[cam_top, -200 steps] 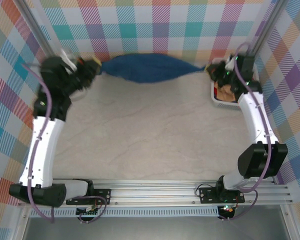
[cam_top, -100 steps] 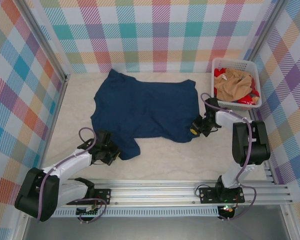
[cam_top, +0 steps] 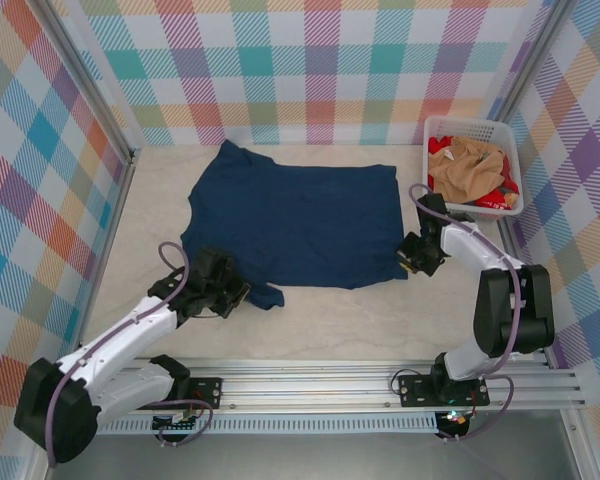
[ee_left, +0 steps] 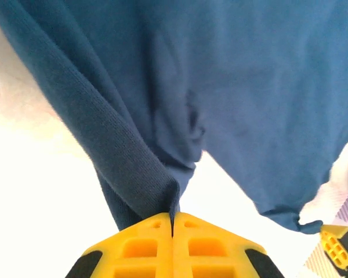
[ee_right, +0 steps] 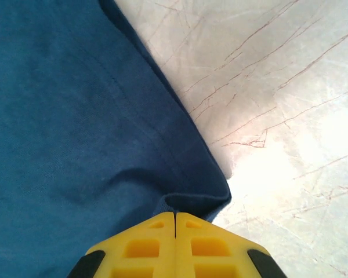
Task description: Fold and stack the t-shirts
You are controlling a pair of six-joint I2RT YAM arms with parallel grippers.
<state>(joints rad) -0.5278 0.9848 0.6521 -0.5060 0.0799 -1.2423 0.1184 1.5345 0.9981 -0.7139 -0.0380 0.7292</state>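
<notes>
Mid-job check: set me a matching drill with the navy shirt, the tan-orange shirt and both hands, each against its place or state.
1 navy t-shirt
2 tan-orange t-shirt
3 left hand
4 right hand

A crumpled in the white basket
B shut on the navy t-shirt's near-right corner
C spread out on the table
D shut on the navy t-shirt's near-left corner

Pairs: 1-C, 2-A, 3-D, 4-B

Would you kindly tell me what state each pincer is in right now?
Left pincer: shut on the navy blue cloth t-shirt, at its sleeve.
Right pincer: shut on the same t-shirt's hem corner.
</notes>
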